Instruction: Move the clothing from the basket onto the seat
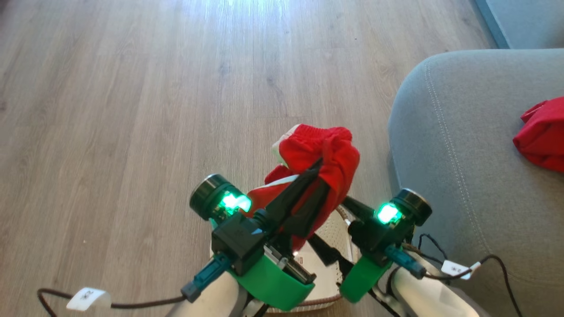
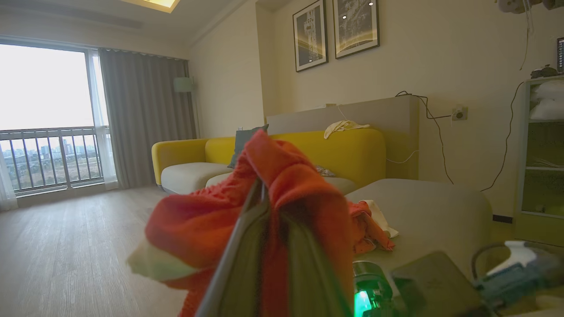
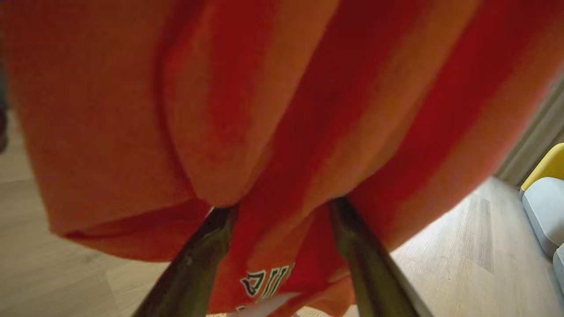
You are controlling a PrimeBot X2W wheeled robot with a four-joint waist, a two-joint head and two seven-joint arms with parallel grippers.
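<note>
Above the basket (image 1: 337, 240), one garment (image 1: 317, 147) pinched in the left gripper (image 1: 320, 166). Just right of it the right gripper (image 3: 277, 207), hanging cloth between its spread fingers. Basket on the wooden floor (image 1: 132, 110), close left of the seat (image 1: 458, 167). On the seat, toward its right, a second garment (image 1: 542, 134). Behind the seat, a sofa (image 2: 352, 149).
</note>
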